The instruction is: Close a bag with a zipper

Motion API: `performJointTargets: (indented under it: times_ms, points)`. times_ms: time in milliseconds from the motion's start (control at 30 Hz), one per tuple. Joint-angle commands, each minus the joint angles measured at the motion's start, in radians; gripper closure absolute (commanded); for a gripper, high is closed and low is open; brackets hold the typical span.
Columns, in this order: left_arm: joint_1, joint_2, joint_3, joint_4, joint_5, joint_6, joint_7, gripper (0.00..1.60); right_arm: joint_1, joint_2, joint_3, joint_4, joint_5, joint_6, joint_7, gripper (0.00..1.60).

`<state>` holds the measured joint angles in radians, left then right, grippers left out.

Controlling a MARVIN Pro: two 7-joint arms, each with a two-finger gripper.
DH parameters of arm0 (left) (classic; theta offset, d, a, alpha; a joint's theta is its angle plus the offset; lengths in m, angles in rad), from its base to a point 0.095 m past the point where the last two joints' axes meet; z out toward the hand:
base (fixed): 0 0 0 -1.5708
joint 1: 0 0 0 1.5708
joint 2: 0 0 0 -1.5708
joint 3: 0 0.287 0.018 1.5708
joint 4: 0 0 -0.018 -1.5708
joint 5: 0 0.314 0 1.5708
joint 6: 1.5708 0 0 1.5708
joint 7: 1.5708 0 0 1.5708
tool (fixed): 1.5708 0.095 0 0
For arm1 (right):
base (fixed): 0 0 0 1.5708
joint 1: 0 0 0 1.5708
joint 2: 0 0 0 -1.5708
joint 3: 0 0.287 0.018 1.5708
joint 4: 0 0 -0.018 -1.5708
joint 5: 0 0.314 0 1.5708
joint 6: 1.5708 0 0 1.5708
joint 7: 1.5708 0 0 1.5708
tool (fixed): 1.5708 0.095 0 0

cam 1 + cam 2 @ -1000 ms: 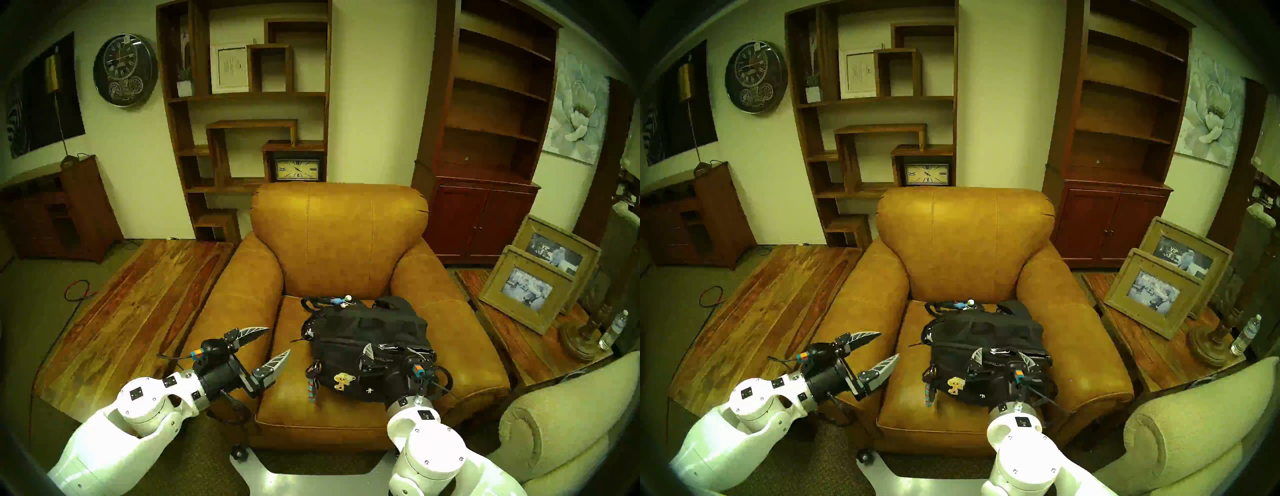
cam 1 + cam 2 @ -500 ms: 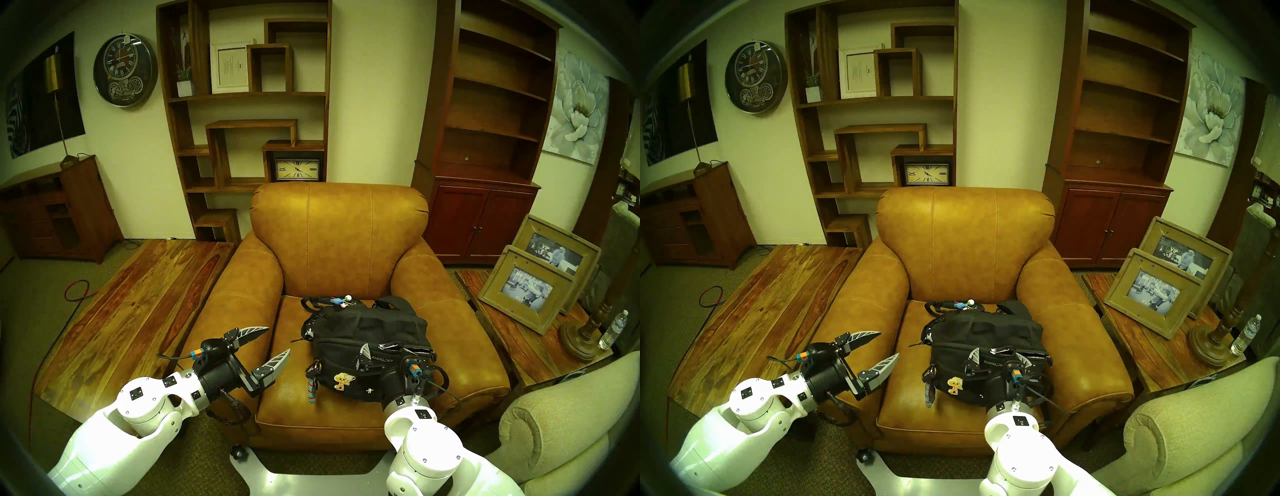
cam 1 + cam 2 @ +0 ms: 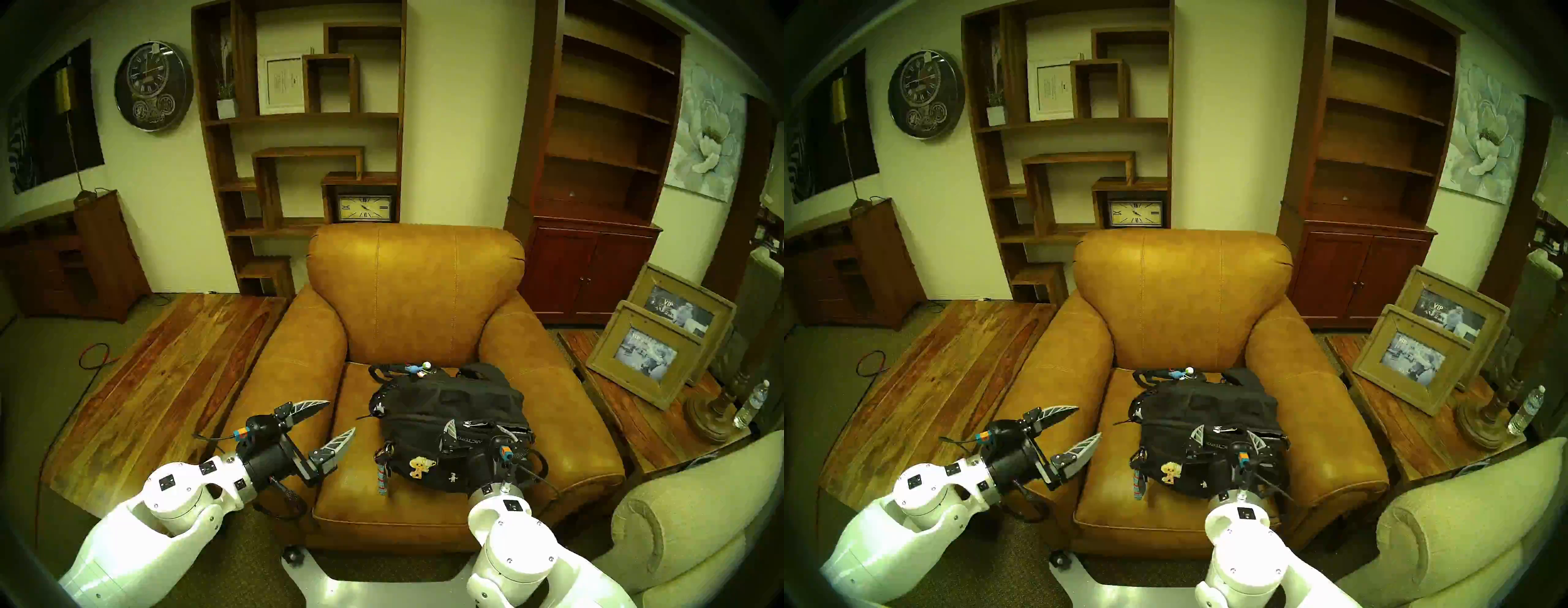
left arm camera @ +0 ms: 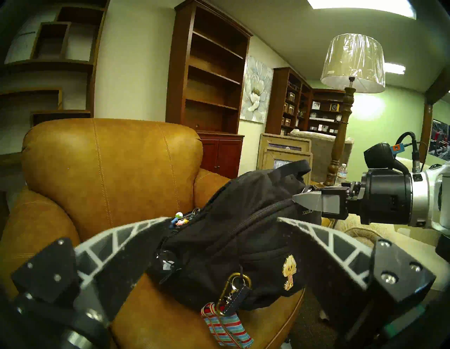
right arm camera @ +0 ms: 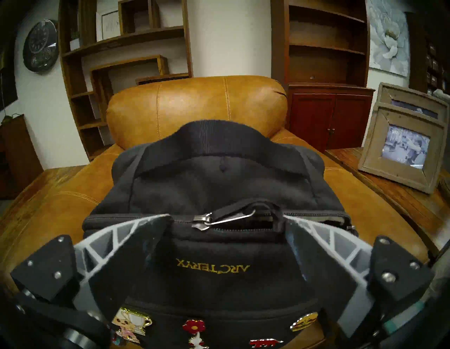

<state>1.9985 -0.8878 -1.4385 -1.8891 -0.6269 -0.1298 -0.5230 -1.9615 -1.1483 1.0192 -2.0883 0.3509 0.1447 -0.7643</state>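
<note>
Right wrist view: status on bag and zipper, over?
Right gripper open, straddling the zipper pull. Left gripper open, clear of bag. Zipper part open. Nothing blocking.

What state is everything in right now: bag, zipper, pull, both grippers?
bag: lying on the armchair seat, partly open.
zipper: shut on the bag's left part, gaping from the slider rightward.
zipper pull: metal, lying flat along the track, ungripped.
right gripper: open, fingers either side of the pull.
left gripper: open, empty, left of the bag.
</note>
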Motion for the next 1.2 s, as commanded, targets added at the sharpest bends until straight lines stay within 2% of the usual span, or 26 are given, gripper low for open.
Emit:
performJointTargets:
  times_ms: [0,133,167,433,467,533,567,700,733,767,900,933,967,1133,1167]
  points:
    - [0.002,0.002,-0.006,-0.011,0.001,-0.004,0.002,0.0,0.011,-0.002,0.006,-0.018,0.002,-0.016,0.008,0.61]
    - [0.002,0.002,-0.006,-0.011,0.001,-0.004,0.001,0.0,0.002,0.003,0.006,-0.028,-0.001,-0.018,0.005,0.65]
    - [0.002,0.002,-0.006,-0.011,0.001,-0.004,0.001,0.0,0.001,0.003,0.007,-0.029,-0.001,-0.018,0.005,0.85]
    - [0.003,0.001,-0.006,-0.011,0.001,-0.004,0.001,0.0,-0.006,0.004,0.011,-0.034,0.005,-0.018,0.013,0.87]
    - [0.003,0.001,-0.006,-0.011,0.001,-0.004,0.001,0.0,-0.006,0.003,0.011,-0.035,0.004,-0.018,0.014,1.15]
    - [0.003,0.001,-0.006,-0.011,0.001,-0.004,0.001,0.0,-0.009,0.003,0.01,-0.035,0.0,-0.019,0.012,1.15]
    - [0.003,0.001,-0.006,-0.011,0.001,-0.004,0.001,0.0,-0.011,0.003,0.01,-0.036,-0.001,-0.02,0.012,1.37]
    - [0.003,0.001,-0.006,-0.011,0.002,-0.004,0.001,0.0,-0.014,0.01,0.007,-0.038,0.0,-0.024,0.005,1.38]
    - [-0.019,-0.005,0.009,0.003,0.031,-0.027,-0.002,0.0,-0.017,0.013,0.007,-0.04,0.0,-0.027,0.002,1.38]
    - [-0.028,-0.009,0.015,0.007,0.034,-0.024,-0.001,0.0,-0.018,0.015,0.007,-0.042,0.0,-0.028,0.002,1.27]
    - [-0.081,-0.017,0.056,0.034,0.062,-0.021,-0.02,0.0,-0.02,0.017,0.006,-0.043,-0.001,-0.03,-0.001,1.22]
    - [-0.115,-0.008,0.077,0.043,0.053,0.001,-0.056,0.0,-0.02,0.017,0.006,-0.043,-0.002,-0.028,-0.002,1.22]
    - [-0.125,-0.014,0.083,0.045,0.057,0.006,-0.052,0.0,-0.019,0.017,0.006,-0.044,-0.001,-0.028,-0.003,1.29]
    - [-0.176,-0.059,0.121,0.058,0.119,0.007,-0.072,0.0,-0.015,0.018,0.001,-0.045,-0.004,-0.027,-0.003,1.29]
    - [-0.19,-0.069,0.131,0.063,0.126,0.013,-0.072,0.0,-0.014,0.018,0.0,-0.046,-0.003,-0.026,-0.003,1.39]
